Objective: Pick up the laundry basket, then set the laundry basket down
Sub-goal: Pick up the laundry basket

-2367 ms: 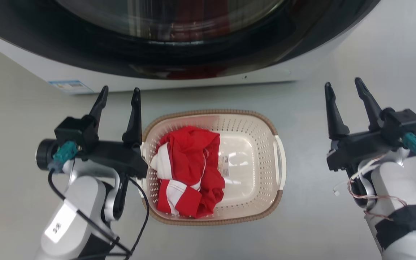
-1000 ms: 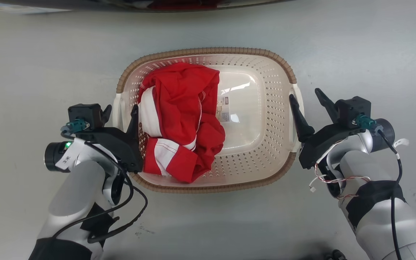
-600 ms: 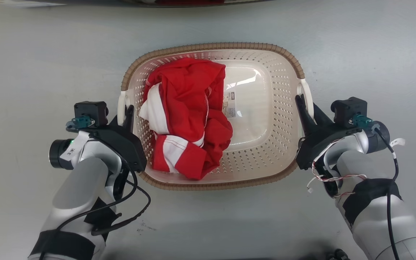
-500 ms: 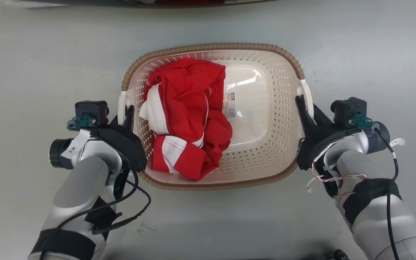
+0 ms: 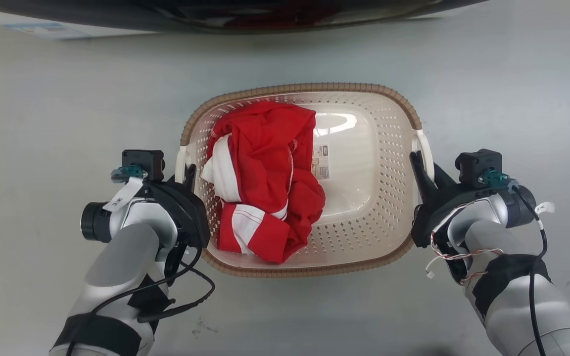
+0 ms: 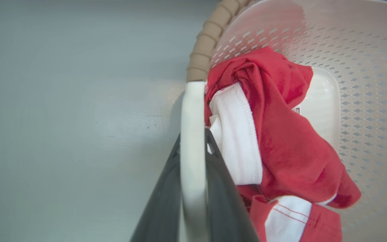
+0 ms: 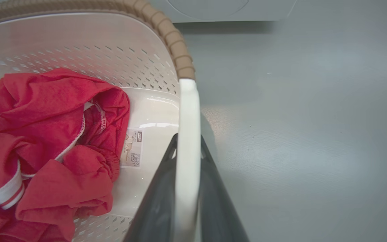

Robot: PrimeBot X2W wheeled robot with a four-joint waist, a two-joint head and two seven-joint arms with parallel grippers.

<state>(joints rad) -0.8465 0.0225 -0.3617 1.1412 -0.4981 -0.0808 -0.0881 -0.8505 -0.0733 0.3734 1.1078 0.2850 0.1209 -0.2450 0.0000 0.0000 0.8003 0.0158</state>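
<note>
The laundry basket [image 5: 379,163], cream-white and perforated with a brown woven-look rim, stands between my two arms on the grey floor. Red-and-white clothes [image 5: 265,183] lie in its left half. My left gripper [image 5: 184,170] is shut on the basket's white left handle [image 6: 191,141], its dark fingers pressing both sides of the bar. On the other side my right gripper [image 5: 426,165] is shut on the white right handle [image 7: 186,148] in the same way. A small label [image 7: 133,148] shows on the basket's bottom.
The washing machine [image 5: 225,15] with its dark door stretches along the top edge of the head view, a little beyond the basket. Grey floor [image 5: 42,113] spreads to both sides and in front of the basket.
Both grippers closed on the side handles about half a second ago. Since half a second ago the basket sits lower and a bit right in the head view, and more of the washing machine shows at the top.
</note>
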